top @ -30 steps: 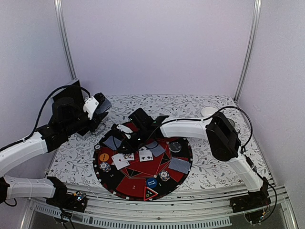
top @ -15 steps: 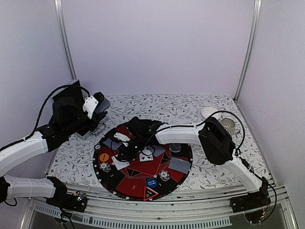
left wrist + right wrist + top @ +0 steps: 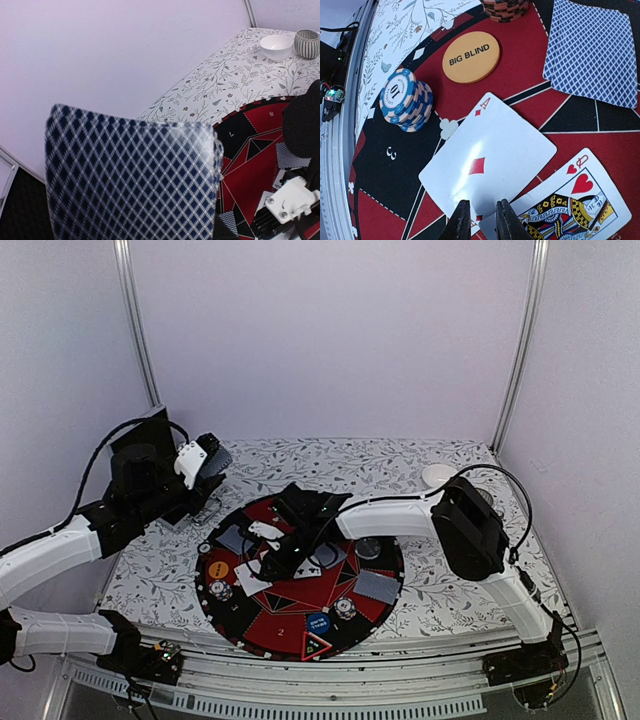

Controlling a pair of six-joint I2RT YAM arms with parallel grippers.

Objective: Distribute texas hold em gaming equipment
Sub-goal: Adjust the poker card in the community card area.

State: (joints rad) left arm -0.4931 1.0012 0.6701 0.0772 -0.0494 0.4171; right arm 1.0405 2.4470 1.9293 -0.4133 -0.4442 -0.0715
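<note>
While the left claw [image 3: 204,464] holds blue cards [image 3: 130,180], the right claw [image 3: 479,220], narrow, hangs over the ace [image 3: 487,160] near the orange button [image 3: 471,56] marked "BIG BLIND".

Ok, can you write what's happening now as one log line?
left gripper: holds blue-backed card aloft | right gripper: low at edge of ace of diamonds, grip unclear

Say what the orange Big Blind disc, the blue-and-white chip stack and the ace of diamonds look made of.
Orange round BIG BLIND disc: probably moulded plastic, matt; flat even colour, no glare.
Blue-and-white stack of round poker chips: plastic or clay composite; striped edges, printed faces.
White ace-of-diamonds playing card: coated card or plastic, glossy; a bright sheen crosses its face.
</note>
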